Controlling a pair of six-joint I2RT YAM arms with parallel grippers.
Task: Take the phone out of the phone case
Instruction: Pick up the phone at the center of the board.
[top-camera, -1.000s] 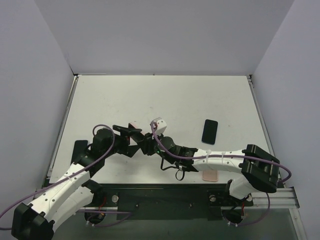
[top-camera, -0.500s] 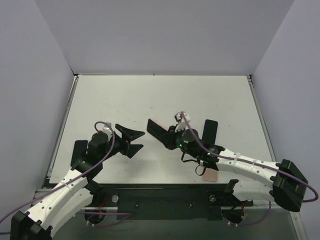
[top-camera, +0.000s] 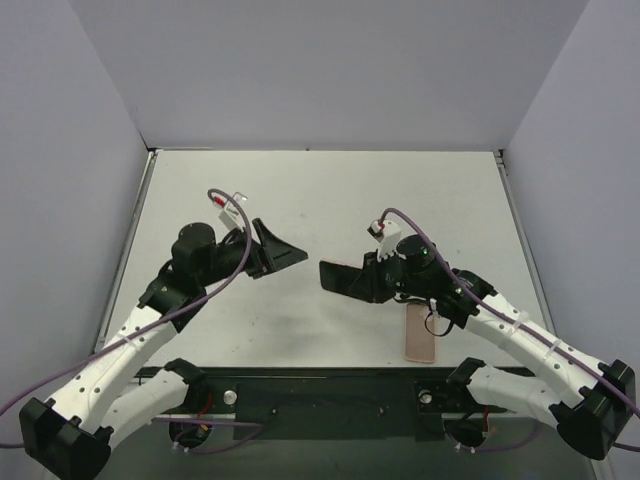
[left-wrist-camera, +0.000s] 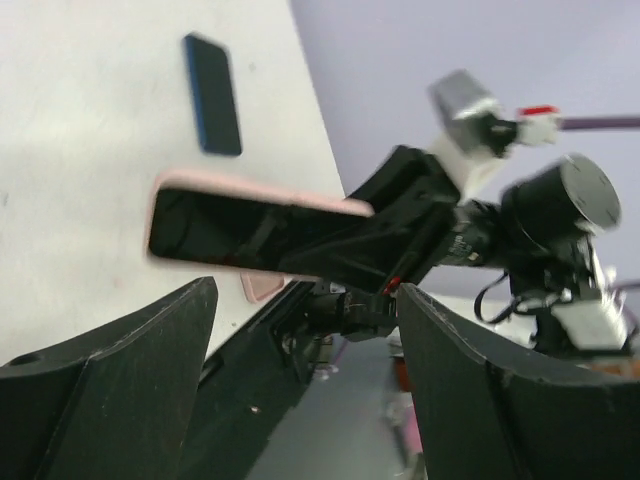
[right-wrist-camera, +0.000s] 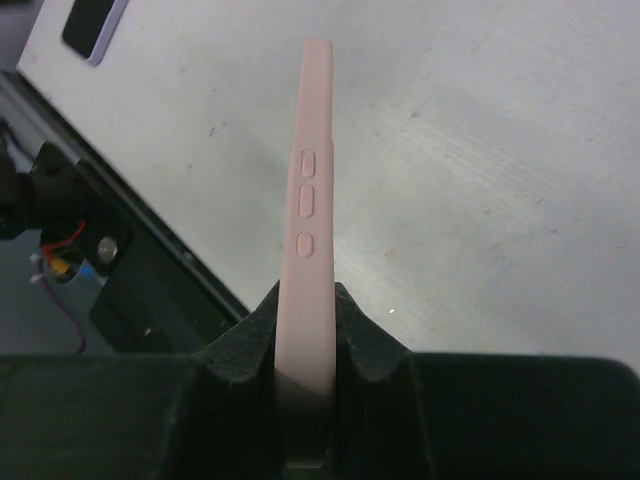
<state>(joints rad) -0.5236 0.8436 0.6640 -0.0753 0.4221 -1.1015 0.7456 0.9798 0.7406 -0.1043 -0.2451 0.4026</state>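
Note:
My right gripper (top-camera: 362, 281) is shut on a pink-cased phone (top-camera: 336, 275) and holds it above the table, its free end pointing left. In the right wrist view the pink case (right-wrist-camera: 308, 190) stands edge-on between the fingers (right-wrist-camera: 360, 330), side buttons showing. In the left wrist view the cased phone (left-wrist-camera: 235, 228) shows its dark screen inside the pink rim. My left gripper (top-camera: 284, 254) is open and empty, just left of the phone's free end. In its own view the left gripper (left-wrist-camera: 300, 400) has its fingers (left-wrist-camera: 120, 380) spread wide.
A second pink case (top-camera: 420, 333) lies flat near the front edge, under the right arm. A dark phone (left-wrist-camera: 212, 95) lies on the table beyond the held one; another shows in the right wrist view (right-wrist-camera: 90, 25). The black base rail (top-camera: 330, 395) runs along the front.
Both grippers were together at the cased phone. The left gripper has stayed open and risen. The right gripper has carried the cased phone to the right.

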